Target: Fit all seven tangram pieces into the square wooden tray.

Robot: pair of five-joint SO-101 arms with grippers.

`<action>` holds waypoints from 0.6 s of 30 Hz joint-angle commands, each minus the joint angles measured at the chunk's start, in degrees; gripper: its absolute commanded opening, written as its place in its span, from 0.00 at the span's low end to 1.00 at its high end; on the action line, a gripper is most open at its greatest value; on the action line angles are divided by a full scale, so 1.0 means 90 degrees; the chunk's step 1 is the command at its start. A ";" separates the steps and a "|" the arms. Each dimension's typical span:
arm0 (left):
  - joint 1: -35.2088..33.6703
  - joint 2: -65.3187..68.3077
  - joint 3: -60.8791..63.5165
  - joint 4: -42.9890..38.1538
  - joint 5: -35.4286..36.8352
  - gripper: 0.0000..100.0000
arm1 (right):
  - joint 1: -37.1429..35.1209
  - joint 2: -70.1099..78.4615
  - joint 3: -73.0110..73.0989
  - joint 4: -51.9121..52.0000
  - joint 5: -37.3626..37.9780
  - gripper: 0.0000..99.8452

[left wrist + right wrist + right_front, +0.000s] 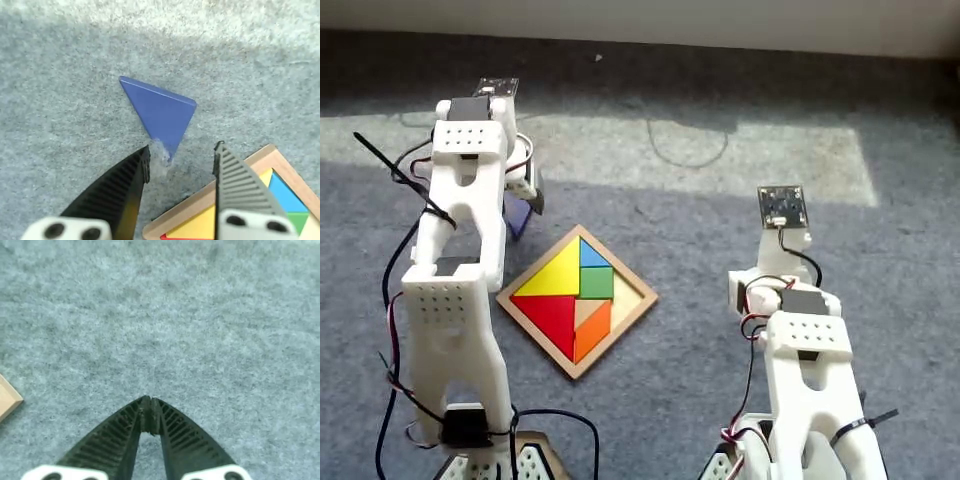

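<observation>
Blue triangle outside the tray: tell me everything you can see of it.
The blue triangle is a flat, evenly blue piece, painted wood by its look. It lies flat on the grey carpet, beside the wooden tray but apart from its rim. One corner points into the gap of the open left tool, which does not touch it. In the high view the left arm partly covers it.

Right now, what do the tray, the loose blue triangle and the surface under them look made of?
Tray: pale unpainted wood, going by its tan rim. Blue triangle: probably wood painted matte blue; its thick edge shows, no grain. Surface: grey carpet or felt, with a fuzzy fibre texture.
</observation>
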 commanded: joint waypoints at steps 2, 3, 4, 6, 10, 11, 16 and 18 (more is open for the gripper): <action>-0.0308 0.0210 -0.0171 -0.0342 0.0527 0.31 | 0.0044 -0.0112 -0.0034 -0.0132 0.0068 0.01; -0.0347 0.0337 -0.0171 -0.0449 0.0518 0.30 | 0.0044 -0.0112 -0.0034 -0.0132 0.0068 0.01; -0.0376 0.0435 -0.0171 -0.0527 0.0527 0.30 | 0.0044 -0.0112 -0.0034 -0.0132 0.0068 0.01; -0.0405 0.0611 -0.0171 -0.0664 0.0537 0.30 | 0.0044 -0.0112 -0.0034 -0.0142 0.0068 0.01; -0.0454 0.0698 -0.0171 -0.0762 0.0694 0.29 | 0.0044 -0.0112 -0.0034 -0.0142 0.0068 0.01; -0.0454 0.0708 -0.0171 -0.0762 0.0781 0.28 | 0.0044 -0.0112 -0.0034 -0.0142 0.0068 0.01; -0.0464 0.0728 -0.0181 -0.0840 0.0860 0.26 | 0.0044 -0.0112 -0.0034 -0.0142 0.0068 0.01; -0.0464 0.0708 -0.0181 -0.0889 0.0860 0.26 | 0.0044 -0.0112 -0.0034 -0.0142 0.0068 0.01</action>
